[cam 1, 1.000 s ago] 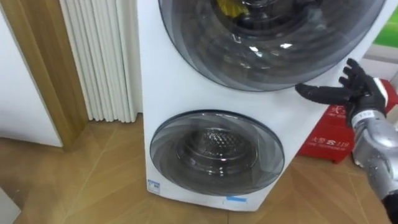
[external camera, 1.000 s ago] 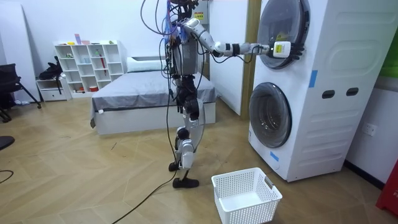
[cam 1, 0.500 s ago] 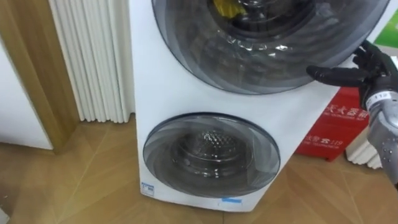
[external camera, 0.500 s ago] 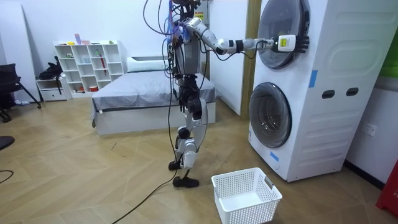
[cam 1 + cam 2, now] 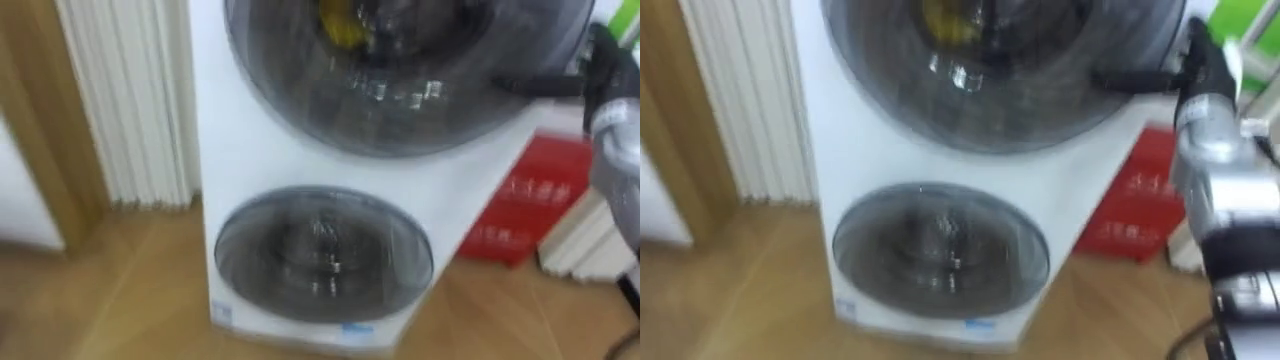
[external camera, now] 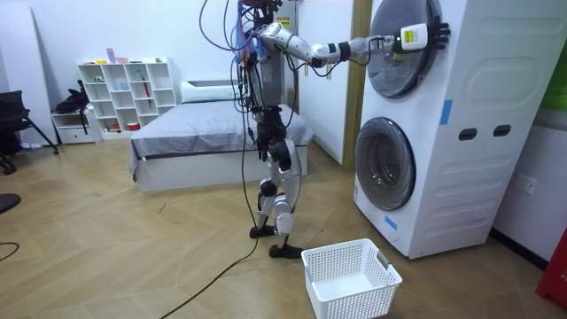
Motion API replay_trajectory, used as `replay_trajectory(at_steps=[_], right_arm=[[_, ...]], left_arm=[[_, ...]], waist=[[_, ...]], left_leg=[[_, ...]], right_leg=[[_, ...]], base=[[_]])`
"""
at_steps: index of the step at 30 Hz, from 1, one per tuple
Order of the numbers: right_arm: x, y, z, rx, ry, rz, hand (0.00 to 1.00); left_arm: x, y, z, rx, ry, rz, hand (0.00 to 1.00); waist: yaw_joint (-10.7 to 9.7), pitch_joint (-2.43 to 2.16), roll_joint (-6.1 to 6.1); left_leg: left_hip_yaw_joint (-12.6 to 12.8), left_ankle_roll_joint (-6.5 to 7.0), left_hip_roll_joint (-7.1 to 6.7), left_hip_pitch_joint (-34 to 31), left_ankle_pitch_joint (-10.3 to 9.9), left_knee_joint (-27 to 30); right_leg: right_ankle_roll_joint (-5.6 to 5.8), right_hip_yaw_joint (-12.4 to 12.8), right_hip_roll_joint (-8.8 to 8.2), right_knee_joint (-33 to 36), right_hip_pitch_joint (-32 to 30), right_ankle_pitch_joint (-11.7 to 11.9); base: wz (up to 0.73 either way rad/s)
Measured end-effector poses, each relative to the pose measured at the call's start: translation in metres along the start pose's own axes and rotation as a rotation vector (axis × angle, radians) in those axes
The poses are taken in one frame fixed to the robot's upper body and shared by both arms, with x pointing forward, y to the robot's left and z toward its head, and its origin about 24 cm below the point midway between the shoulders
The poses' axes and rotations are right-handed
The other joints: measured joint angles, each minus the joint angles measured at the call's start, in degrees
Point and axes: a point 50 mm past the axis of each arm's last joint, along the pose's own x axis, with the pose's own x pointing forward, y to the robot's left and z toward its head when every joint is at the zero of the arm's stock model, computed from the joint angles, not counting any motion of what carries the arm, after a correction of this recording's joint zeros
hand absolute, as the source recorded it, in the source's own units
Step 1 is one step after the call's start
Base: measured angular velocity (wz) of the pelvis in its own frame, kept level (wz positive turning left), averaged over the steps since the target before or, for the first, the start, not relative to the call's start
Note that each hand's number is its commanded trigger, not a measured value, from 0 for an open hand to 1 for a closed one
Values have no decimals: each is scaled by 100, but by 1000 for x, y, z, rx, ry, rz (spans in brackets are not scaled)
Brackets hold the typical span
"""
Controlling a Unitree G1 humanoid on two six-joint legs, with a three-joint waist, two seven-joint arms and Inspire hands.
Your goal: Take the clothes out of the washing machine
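Right hand [image 5: 603, 62]: dark, at the upper door's [image 5: 400, 90] rim, about 4 o'clock in the eye views; fingers [image 5: 535, 85] stretched out straight and apart across the rim, clamped on nothing. Upper door: round, tinted glass, closed. Yellow cloth [image 5: 342, 25]: inside the upper drum, behind the glass, near 12 o'clock of the part shown. Washer [image 5: 250, 150]: white, two stacked drums. Lower door [image 5: 322, 255]: round, closed, at 6 o'clock of the upper one. Red box [image 5: 515, 205]: on the floor at 3 o'clock of the lower door. Ribbed panel [image 5: 125, 100]: white, at 9 o'clock of the washer. Basket [image 6: 354, 299]: white, on the floor at 7 o'clock of the washer in the room view, between robot and washer. Robot: standing before the washer, right arm raised.
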Motion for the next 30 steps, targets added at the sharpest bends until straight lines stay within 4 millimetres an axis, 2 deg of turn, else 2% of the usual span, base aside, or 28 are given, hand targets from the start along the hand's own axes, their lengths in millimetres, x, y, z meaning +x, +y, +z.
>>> replay_trajectory(at_steps=[2, 5, 11, 13, 15, 18, 24, 30], right_arm=[[-2, 5, 14, 7, -46, 18, 0], [-4, 11, 20, -6, -67, 36, 0], [-7, 16, 23, -145, -113, 41, 0], [-12, 15, 15, -187, -113, 43, 0], [-17, 16, 11, -231, -127, 49, 0], [-28, 18, 7, -268, -167, 61, 0], [-46, 28, 4, -259, -226, 106, 0], [-74, 27, -2, -201, -282, 124, 0]], left_arm=[[0, 0, -3, 0, 5, 0, 0], [-1, -1, -1, 10, 0, -9, 0], [1, 3, 16, 14, -43, 3, 0], [1, 4, 22, 20, -59, 8, 0], [1, 3, 27, 37, -77, 4, 0], [1, 2, 28, 68, -90, 3, 0], [1, 3, 22, 88, -82, 15, 0], [1, 3, 24, 50, -91, 6, 0]], waist=[[-29, -2, 2], [-56, -23, 17], [-92, -54, 62], [-60, -49, 94], [-31, -64, 126], [-28, -54, 151], [-25, -39, 172], [-36, -32, 176]], left_leg=[[-15, -10, 2, -43, 8, 16], [20, -22, 21, -69, 18, 45], [60, -22, 25, -2, 23, 69], [69, -22, 29, 151, 23, 46], [91, -22, 23, 231, 22, -10], [148, -22, 31, 253, 22, -38], [372, -35, 92, 330, 26, -68], [355, -66, 118, 312, 28, -36]], right_leg=[[-4, -9, 5, -7, -23, 2], [-128, 4, 24, 8, -58, 76], [-145, 17, 27, 55, -35, 62], [-133, 20, 33, 36, 117, 40], [-111, 92, 35, 56, 152, 3], [-113, 125, 45, 66, 149, 0], [-128, 280, 113, 70, 147, -7], [-119, 232, 121, 69, 136, -76]], base=[[0], [-6], [-3], [0], [-6], [-10], [-14], [2]])
